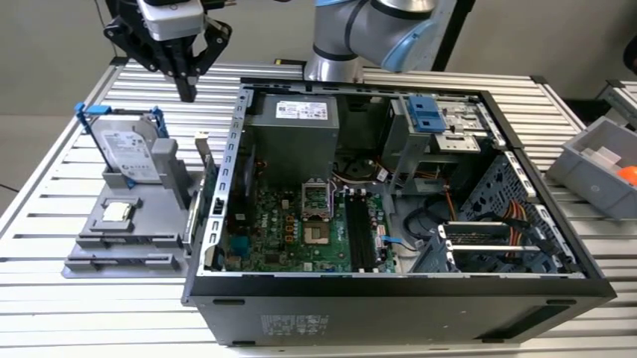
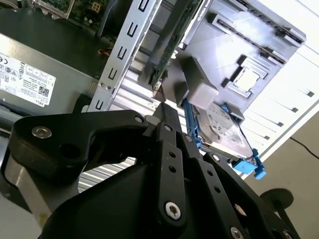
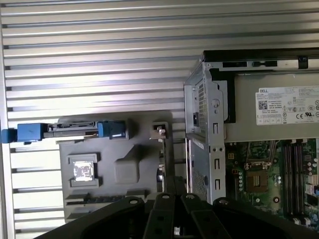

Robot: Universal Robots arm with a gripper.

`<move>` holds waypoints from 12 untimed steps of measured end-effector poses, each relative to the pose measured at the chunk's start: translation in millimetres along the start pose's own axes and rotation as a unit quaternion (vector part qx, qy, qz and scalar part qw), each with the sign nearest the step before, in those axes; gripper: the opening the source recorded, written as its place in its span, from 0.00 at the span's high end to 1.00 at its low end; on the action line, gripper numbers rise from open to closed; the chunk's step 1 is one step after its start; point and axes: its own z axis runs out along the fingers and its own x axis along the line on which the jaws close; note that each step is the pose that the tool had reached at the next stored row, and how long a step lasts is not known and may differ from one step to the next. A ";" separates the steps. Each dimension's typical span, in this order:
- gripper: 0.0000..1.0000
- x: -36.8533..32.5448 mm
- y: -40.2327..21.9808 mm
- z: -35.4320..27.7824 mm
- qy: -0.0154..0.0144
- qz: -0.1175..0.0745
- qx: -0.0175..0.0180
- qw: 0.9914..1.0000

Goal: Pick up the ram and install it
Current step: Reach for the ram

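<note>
**The ram (image 1: pixel 206 168) is waiting in its holder, not yet picked up**

It is sitting in the low clamps at the front of the grey holder (image 1: pixel 130 224), left of centre in the exterior view, just beside the open computer case (image 1: pixel 398 298). The hand (image 1: pixel 186 91) is hovering above it in the upper left of that view, fingers pressed together and carrying nothing. The memory slots (image 1: pixel 360 235) are looking bare, so I'm judging that both the pick and the install are left to do.

One ram stick (image 3: pixel 162 149), one hard drive (image 1: pixel 130 149), one square chip (image 1: pixel 118 212), one computer case (image 1: pixel 398 313)
</note>
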 end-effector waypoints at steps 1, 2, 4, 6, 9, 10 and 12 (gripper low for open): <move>1.00 0.5 0.0 0.0 0.000 0.000 0.000 1.000; 1.00 0.9 0.0 0.0 0.000 0.000 0.000 1.000; 1.00 1.8 -0.1 -0.1 0.000 0.000 0.000 1.000; 1.00 2.3 -0.1 -0.1 0.000 0.000 0.000 1.000; 1.00 3.2 -0.2 -0.1 0.000 0.000 0.000 1.000; 1.00 3.7 -0.2 -0.1 0.000 0.000 0.000 1.000; 1.00 4.6 -0.3 -0.1 0.000 0.000 0.000 1.000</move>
